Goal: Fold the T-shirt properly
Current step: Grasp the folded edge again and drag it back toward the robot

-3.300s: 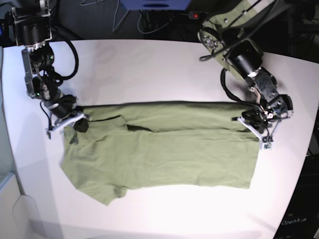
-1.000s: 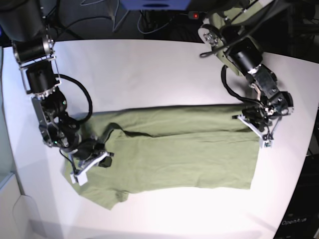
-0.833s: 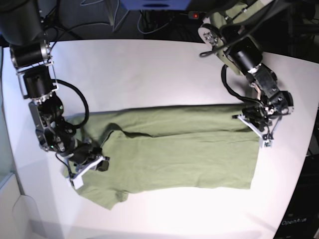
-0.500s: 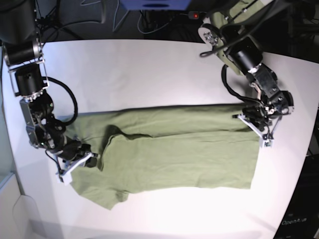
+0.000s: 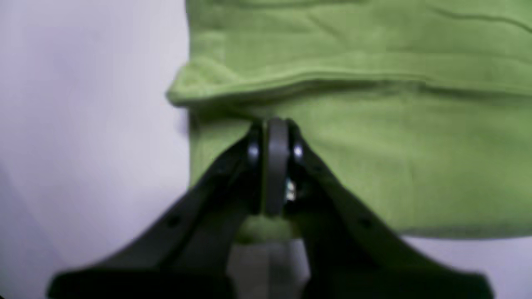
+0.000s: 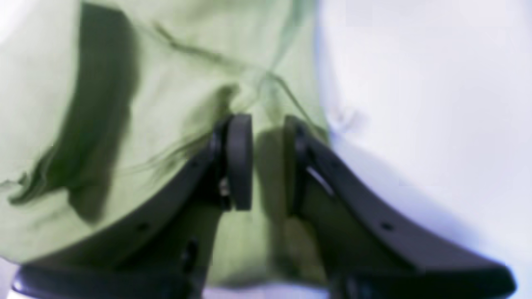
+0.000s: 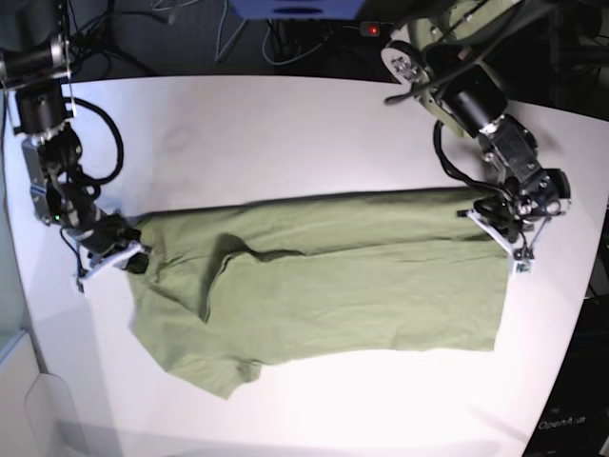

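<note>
The olive-green T-shirt (image 7: 333, 286) lies flat across the white table (image 7: 304, 143), folded lengthwise, with a ridge of cloth near its left third and a sleeve at the front left. At the shirt's right edge my left gripper (image 7: 507, 238) is shut on the T-shirt; the left wrist view shows its jaws (image 5: 275, 137) pressed together on the green cloth (image 5: 374, 145) just below a folded hem. My right gripper (image 7: 112, 259) is at the shirt's left end. In the right wrist view it (image 6: 268, 141) stands open by a narrow gap over the fabric (image 6: 166, 83), gripping nothing.
Dark cables and equipment (image 7: 285, 29) crowd the space behind the table's far edge. A pale panel (image 7: 9, 333) borders the table on the left. Bare white tabletop lies in front of and behind the shirt.
My right gripper opened, let go of the cloth it had carried inward, and pulled back to the shirt's left end. The left gripper and the shirt's right edge shifted slightly right.
</note>
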Available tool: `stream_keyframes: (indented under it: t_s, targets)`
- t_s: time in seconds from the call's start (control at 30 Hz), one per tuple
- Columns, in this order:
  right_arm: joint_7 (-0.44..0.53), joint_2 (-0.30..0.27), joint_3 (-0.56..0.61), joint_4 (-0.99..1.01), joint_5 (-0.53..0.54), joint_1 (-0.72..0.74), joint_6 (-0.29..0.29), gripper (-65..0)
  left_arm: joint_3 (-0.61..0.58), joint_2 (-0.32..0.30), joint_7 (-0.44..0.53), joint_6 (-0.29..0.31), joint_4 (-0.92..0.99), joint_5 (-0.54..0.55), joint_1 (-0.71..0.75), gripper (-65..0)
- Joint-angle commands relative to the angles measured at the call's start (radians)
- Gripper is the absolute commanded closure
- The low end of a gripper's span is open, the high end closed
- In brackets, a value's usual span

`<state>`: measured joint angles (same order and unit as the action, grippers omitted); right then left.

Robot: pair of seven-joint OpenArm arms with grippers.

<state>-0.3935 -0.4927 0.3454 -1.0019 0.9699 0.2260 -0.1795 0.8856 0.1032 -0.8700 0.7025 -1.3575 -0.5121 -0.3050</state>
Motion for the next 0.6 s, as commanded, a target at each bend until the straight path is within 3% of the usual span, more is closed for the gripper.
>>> stream_keyframes:
  t_s: [0.0, 0.17, 0.57]
  targets:
    - [0.005, -0.017, -0.012, -0.027, 0.001, -0.009, 0.008, -9.4, -0.006, -0.007, 0.019, -0.004, -0.015, 0.007, -0.023, -2.0]
    - [0.071, -0.016, -0.012, -0.041, 0.001, -0.095, 0.008, -2.6, -0.006, -0.009, 0.015, -0.004, -0.015, 0.002, -0.023, -2.0]
    - [0.077, -0.047, -0.016, -0.070, 0.002, -0.204, 0.008, -2.8, -0.007, -0.009, 0.015, -0.004, -0.029, 0.003, 0.057, -2.0]
